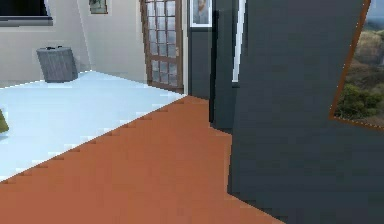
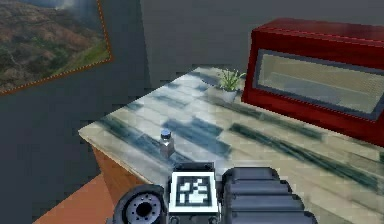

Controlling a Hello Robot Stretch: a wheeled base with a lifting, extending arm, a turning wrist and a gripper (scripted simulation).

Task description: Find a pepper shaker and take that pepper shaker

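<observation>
target: 1 small grey shaker is standing upright by the near edge of the marble counter, so you are getting an easy reach | arm: the gripper is hanging low before that edge, probably lining up; you cannot tell whether it is holding anything

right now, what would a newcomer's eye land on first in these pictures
The red glass-fronted cabinet on the marble counter at the arm side view's right stands out first. Next, a small shaker-like thing stands alone near the counter's near edge, with a landscape painting on the dark wall at upper left.
</observation>
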